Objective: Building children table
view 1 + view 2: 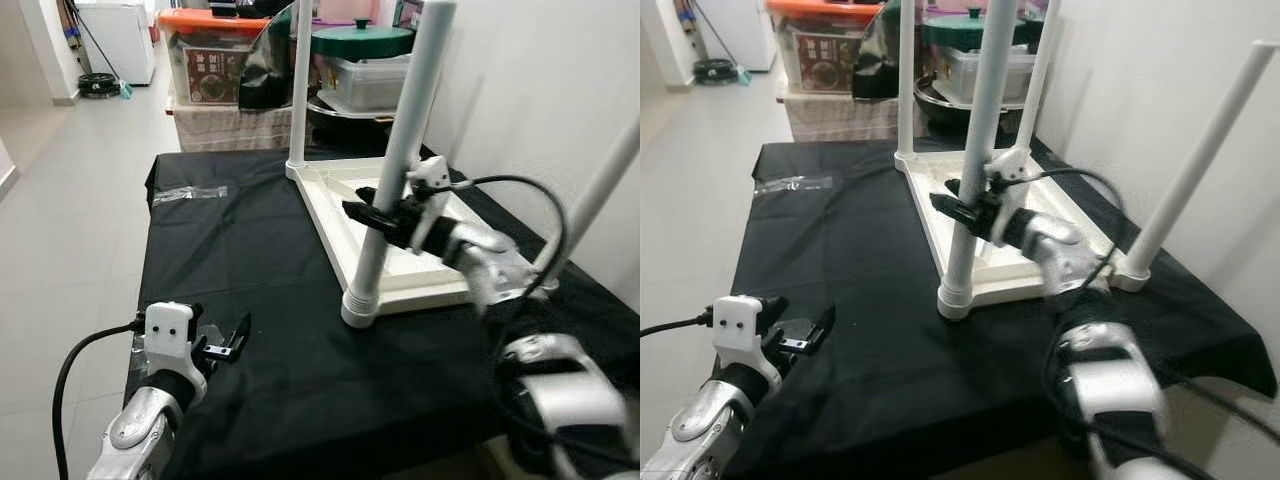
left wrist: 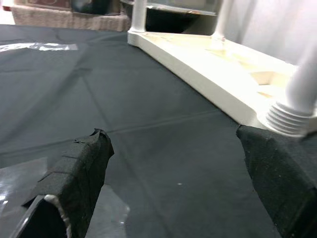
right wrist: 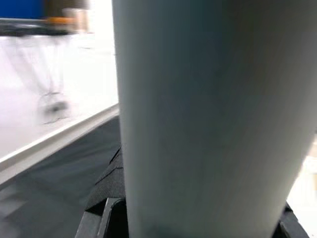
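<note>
A white children's table (image 1: 335,200) lies upside down on a black cloth (image 1: 250,260), with its round legs pointing up. My right gripper (image 1: 375,215) is shut on the nearest leg (image 1: 400,150) about halfway up; the leg (image 3: 208,119) stands between its black fingers (image 3: 106,198). The leg's ribbed collar (image 2: 290,116) sits in the table's near corner. My left gripper (image 1: 225,345) hovers open just above the cloth at the front left, well short of the table. Nothing lies between its fingers (image 2: 74,183).
Another leg (image 1: 300,80) stands at the far corner and one (image 1: 600,190) leans at the right by the white wall. Behind the cloth are an orange-lidded bin (image 1: 210,60) and a green lid (image 1: 362,42). Clear tape (image 1: 188,193) lies on the cloth's far left.
</note>
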Motion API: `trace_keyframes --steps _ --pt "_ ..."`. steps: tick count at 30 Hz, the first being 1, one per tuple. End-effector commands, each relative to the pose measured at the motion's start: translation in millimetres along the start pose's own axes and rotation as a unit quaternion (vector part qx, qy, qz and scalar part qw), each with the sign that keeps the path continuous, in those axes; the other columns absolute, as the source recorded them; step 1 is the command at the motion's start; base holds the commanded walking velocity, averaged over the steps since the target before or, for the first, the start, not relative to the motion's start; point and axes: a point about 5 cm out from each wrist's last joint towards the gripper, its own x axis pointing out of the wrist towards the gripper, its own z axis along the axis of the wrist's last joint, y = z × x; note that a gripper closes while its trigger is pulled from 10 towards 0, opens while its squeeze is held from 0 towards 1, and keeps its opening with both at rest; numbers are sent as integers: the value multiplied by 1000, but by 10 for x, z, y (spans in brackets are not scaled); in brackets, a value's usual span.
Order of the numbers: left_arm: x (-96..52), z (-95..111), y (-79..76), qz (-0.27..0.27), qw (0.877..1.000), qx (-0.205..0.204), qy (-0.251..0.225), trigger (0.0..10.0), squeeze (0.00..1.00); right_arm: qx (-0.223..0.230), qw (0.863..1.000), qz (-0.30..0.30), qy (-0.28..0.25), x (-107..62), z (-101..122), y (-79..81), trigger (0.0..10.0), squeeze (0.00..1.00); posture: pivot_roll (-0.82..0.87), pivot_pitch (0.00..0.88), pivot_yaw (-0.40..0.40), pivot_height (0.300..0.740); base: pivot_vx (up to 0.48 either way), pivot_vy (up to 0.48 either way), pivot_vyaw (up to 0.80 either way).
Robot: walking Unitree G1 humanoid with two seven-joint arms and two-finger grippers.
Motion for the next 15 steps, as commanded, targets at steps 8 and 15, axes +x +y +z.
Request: trace_keyframes --steps 8,15 --pt "-11 6 -9 3 1000 -2 -3 10000 0 58 975 -172 128 -32 -696 404 0 0 57 0 -90 740 0 0 0" --pt "17 2 -10 5 1000 -3 -2 10000 0 51 958 -227 166 204 -728 748 0 0 57 0 -105 740 0 0 0"
